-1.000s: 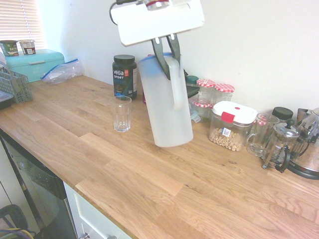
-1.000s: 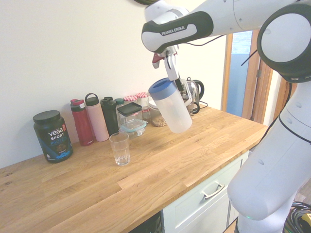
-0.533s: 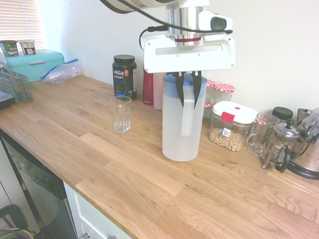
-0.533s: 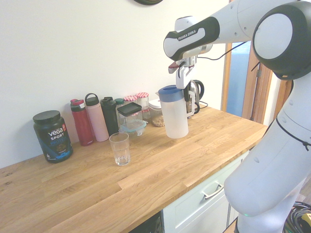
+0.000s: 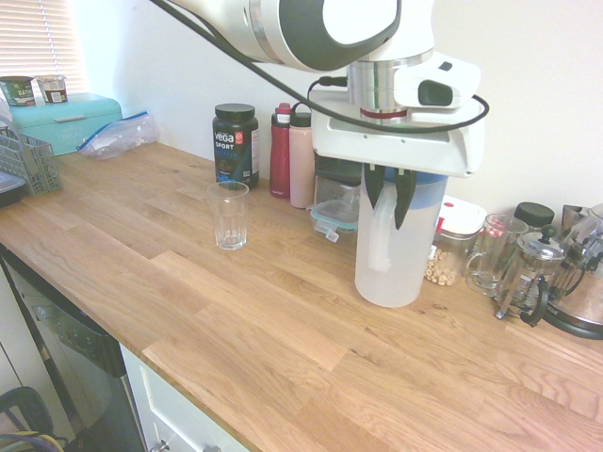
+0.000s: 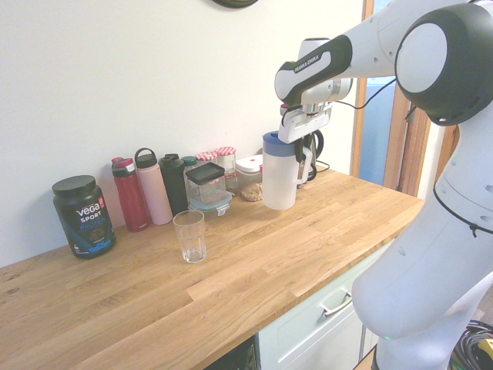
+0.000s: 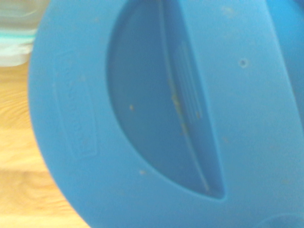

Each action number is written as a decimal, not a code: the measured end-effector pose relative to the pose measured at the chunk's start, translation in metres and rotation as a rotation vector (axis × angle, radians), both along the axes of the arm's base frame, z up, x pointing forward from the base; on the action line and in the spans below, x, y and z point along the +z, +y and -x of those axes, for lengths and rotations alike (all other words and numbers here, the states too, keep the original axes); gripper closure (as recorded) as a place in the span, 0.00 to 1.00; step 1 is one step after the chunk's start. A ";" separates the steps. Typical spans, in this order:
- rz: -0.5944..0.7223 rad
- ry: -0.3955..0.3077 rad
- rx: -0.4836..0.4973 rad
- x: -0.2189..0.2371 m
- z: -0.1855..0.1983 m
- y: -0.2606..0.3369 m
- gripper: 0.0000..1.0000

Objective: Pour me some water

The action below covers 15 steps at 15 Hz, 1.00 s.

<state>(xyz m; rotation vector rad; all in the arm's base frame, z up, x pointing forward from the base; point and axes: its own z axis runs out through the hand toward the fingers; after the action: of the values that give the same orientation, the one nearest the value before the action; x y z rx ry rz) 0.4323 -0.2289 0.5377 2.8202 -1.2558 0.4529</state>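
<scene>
- On the wooden counter (image 5: 236,311), in front of the jars at the back wall, stands the frosted jug (image 5: 394,247) with its blue lid (image 7: 156,109), upright; the water inside is barely visible.
- The gripper (image 5: 389,196) is clamped on the white handle (image 6: 298,164) from above.
- The ribbed glass (image 5: 229,215) stands well apart from the jug; I cannot tell whether water is in it.
- Judging from this, the jug is being set down; next the fingers should let go and rise straight, so the jug is not tipped.

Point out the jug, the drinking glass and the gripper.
jug (image 5: 391,268): first exterior view, frosted body.
drinking glass (image 5: 229,217): first exterior view, ribbed wall.
gripper (image 5: 389,202): first exterior view, between fingertips at the handle.
</scene>
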 end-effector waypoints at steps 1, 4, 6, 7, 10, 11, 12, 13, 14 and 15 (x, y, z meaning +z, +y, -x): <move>0.003 0.009 -0.019 -0.003 0.002 -0.003 1.00; -0.008 0.045 -0.033 -0.015 0.005 -0.003 1.00; -0.011 0.059 -0.032 -0.022 0.006 -0.003 1.00; -0.010 0.067 -0.032 -0.026 0.006 -0.003 1.00; -0.003 0.074 -0.041 -0.032 0.004 -0.003 0.00; -0.003 0.075 -0.044 -0.032 0.004 -0.003 0.00; -0.003 0.075 -0.046 -0.032 0.004 -0.003 0.00; -0.002 0.075 -0.047 -0.032 0.004 -0.003 0.00; -0.002 0.076 -0.047 -0.033 0.004 -0.003 0.00; -0.002 0.077 -0.047 -0.033 0.004 -0.003 0.00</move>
<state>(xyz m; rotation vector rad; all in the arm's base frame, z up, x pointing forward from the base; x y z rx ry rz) 0.4280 -0.2323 0.5046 2.7738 -1.3058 0.3383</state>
